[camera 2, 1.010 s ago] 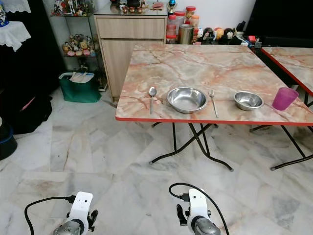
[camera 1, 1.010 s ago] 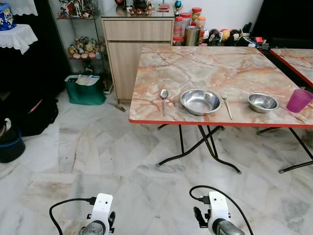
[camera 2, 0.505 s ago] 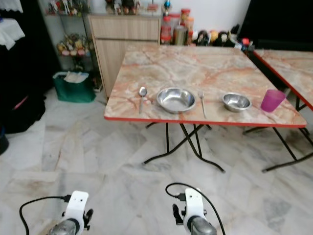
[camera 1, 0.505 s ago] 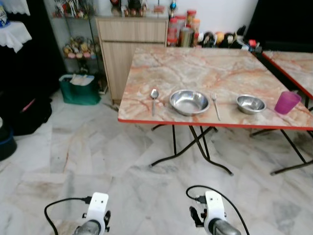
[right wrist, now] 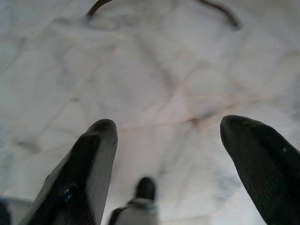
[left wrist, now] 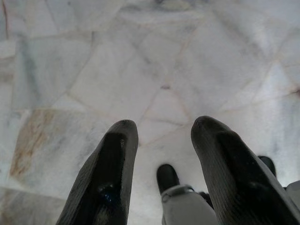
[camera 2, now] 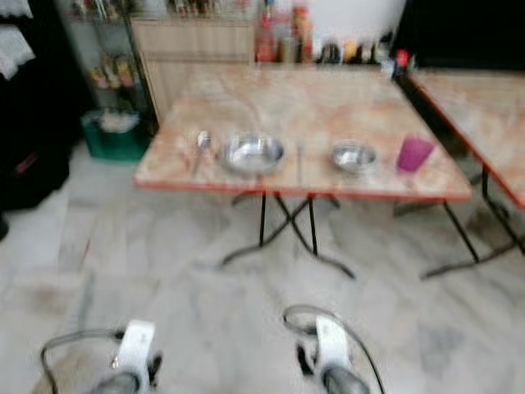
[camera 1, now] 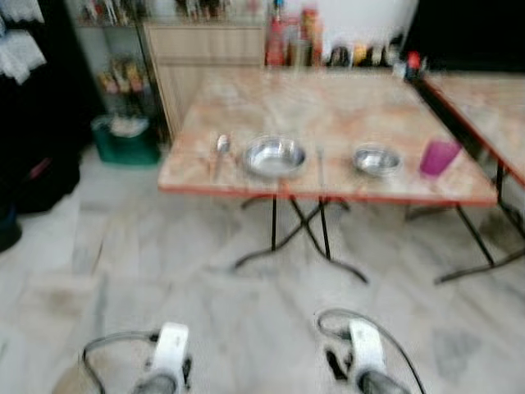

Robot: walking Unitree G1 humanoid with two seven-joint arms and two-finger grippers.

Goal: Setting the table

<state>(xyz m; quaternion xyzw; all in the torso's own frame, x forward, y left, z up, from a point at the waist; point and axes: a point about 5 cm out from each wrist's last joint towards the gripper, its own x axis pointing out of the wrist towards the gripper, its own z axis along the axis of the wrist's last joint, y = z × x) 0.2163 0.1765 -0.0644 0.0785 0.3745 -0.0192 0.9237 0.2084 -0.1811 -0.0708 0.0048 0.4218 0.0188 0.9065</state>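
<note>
— Is it ready to set anything?
— Not yet. Both arms hang low, left gripper [left wrist: 161, 140] and right gripper [right wrist: 168, 140] spread and empty. It should steady itself first.
— And the table [camera 1: 246, 107]?
— Ahead: spoon [camera 1: 221, 148], big bowl [camera 1: 274, 156], small bowl [camera 1: 376, 159], purple cup [camera 1: 439, 156]. Mind its crossed legs [camera 1: 299, 238].

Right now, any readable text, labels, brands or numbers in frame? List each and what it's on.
None readable.
Jars and bottles on the cabinet behind the table: labels, if any, blurred out.
Shelf items on the left: too blurred to read.
Green bag on the floor: no print can be made out.
Purple cup, big bowl, small bowl: no markings visible.
Wrist views, floor and fingers: no text.
</note>
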